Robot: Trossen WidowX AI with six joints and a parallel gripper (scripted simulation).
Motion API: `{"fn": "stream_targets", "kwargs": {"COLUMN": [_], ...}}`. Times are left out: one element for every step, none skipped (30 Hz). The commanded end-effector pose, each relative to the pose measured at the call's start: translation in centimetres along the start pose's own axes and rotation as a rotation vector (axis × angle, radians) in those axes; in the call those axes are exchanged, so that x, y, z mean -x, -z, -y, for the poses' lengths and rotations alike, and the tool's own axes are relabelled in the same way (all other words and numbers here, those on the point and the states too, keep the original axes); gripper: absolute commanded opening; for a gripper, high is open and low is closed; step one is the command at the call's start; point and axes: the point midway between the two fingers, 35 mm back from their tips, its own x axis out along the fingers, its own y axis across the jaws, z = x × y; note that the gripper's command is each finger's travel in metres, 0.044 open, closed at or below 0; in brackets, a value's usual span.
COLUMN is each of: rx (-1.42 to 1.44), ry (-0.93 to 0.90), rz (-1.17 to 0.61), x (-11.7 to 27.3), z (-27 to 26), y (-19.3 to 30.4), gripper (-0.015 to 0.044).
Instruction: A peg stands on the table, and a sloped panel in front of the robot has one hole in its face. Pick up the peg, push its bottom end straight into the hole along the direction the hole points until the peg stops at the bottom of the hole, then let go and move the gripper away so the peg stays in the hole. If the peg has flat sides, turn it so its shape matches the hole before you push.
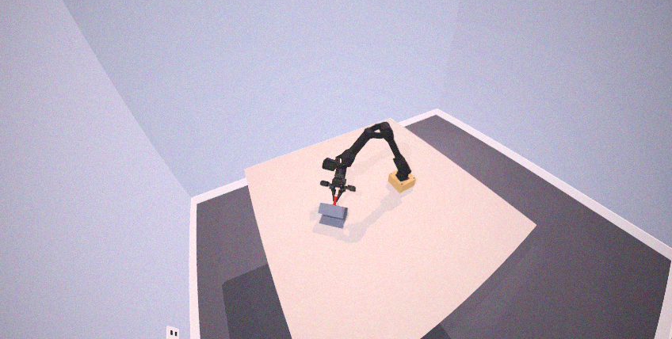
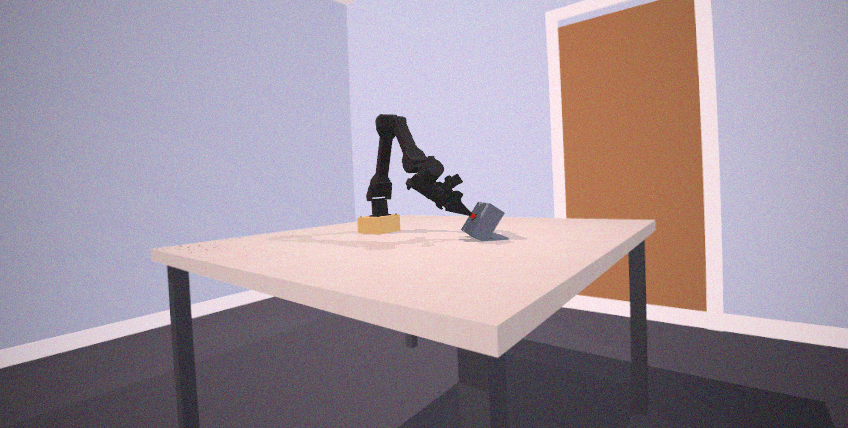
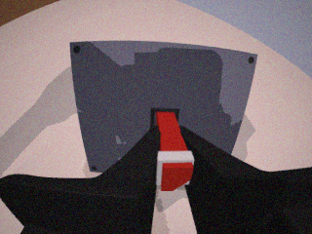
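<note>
The red peg point(image 1: 334, 200) point(image 2: 473, 216) point(image 3: 172, 136), square-sided with a white band near its top end, is tilted toward the grey sloped panel point(image 1: 326, 209) point(image 2: 486, 222) point(image 3: 122, 90). My gripper point(image 1: 335, 196) point(image 2: 470, 213) point(image 3: 167, 132) is shut on the peg, its fingertips close to the panel's face. In the wrist view the peg's far end lies inside the dark square outline of the hole point(image 3: 153, 117), with a narrow dark gap at the left and top. The peg's sides look roughly in line with the hole's. How deep the end sits is hidden.
The panel stands on the pale table point(image 1: 400, 260) point(image 2: 357, 269). The arm's yellow base block point(image 1: 402, 181) point(image 2: 378, 224) sits to the right of the panel in the top view and to its left in the exterior view. Arm shadows fall across the panel and table.
</note>
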Motion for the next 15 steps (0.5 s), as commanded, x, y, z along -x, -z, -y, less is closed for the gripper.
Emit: {"fn": "stream_targets", "kwargs": {"rx": [0.000,0.000,0.000,0.000,0.000,0.000,0.000,0.000,0.000,0.000,0.000,0.000,0.000,0.000,0.000], "ry": [0.000,0.000,0.000,0.000,0.000,0.000,0.000,0.000,0.000,0.000,0.000,0.000,0.000,0.000,0.000], "rz": [0.000,0.000,0.000,0.000,0.000,0.000,0.000,0.000,0.000,0.000,0.000,0.000,0.000,0.000,-0.001], "x": [0.01,0.01,0.01,0.01,0.01,0.01,0.01,0.01,0.01,0.01,0.01,0.01,0.01,0.05,0.11], "z": [0.00,0.00,0.00,0.00,0.00,0.00,0.00,0.00,0.00,0.00,0.00,0.00,0.00,0.00,0.01], "y": [-0.01,-0.01,-0.01,-0.01,-0.01,-0.01,-0.01,-0.01,-0.01,-0.01,-0.01,-0.01,-0.01,-0.01,0.00], "gripper": [0.0000,0.0026,0.0053,0.0079,0.0105,0.0131,0.0157,0.0184,0.0210,0.0236,0.0262,0.0289,0.0315,0.0341,0.0367]}}
